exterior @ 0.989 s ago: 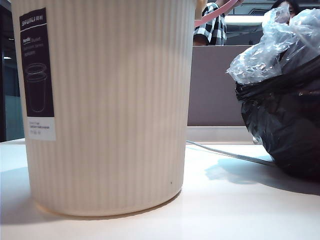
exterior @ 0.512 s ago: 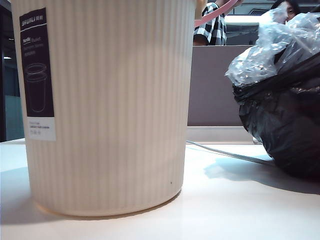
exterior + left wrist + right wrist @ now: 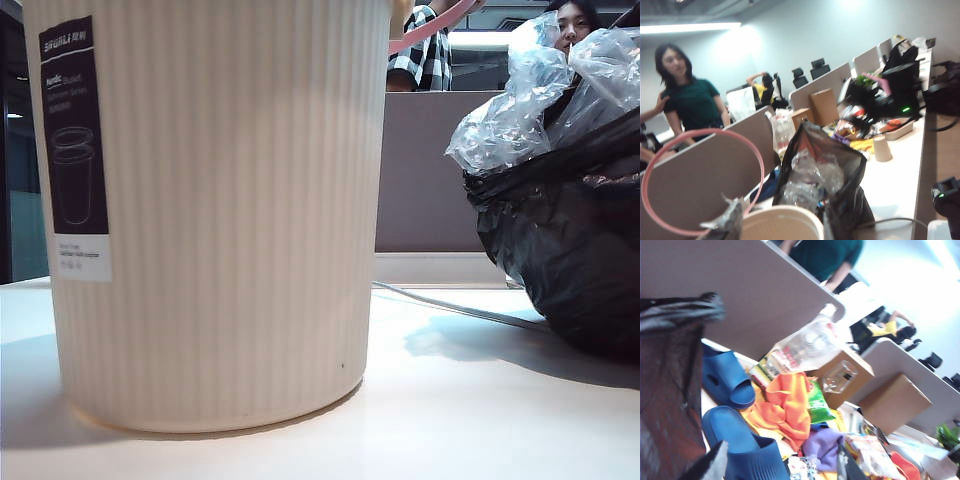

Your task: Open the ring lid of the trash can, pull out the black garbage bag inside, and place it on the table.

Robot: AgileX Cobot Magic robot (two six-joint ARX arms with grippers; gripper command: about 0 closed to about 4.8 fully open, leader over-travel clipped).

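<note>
In the exterior view the trash can point(image 3: 220, 220) stands upright on the table point(image 3: 450, 420), filling the left half, its black-and-white label point(image 3: 73, 150) facing us. The ring lid point(image 3: 430, 28) is off the can: we see a pink arc of it slanting in the air past the can's upper right edge. The left wrist view shows the whole hoop standing nearly upright above the can's open rim. Its lower edge meets one of the two blurred grey fingers of the left gripper point(image 3: 732, 220) that we can see. We read that gripper as open, not clamped on the ring lid.

The black garbage bag point(image 3: 570, 250) sits on the table well to the right of the can, apart from it, with crumpled clear film point(image 3: 520, 110) bunched at its top. A grey cable point(image 3: 460, 310) runs along the table between can and bag, in front of the grey-brown partition panel point(image 3: 425, 170).

The right gripper point(image 3: 715, 385) is up beside the bag, its two fingers spread wide and released. The bag's dark plastic lies close against them, but we cannot tell whether they touch it. Beyond lie two dark blue slippers point(image 3: 727, 380), an orange cloth point(image 3: 787, 410) and a cardboard box point(image 3: 895, 400).
</note>
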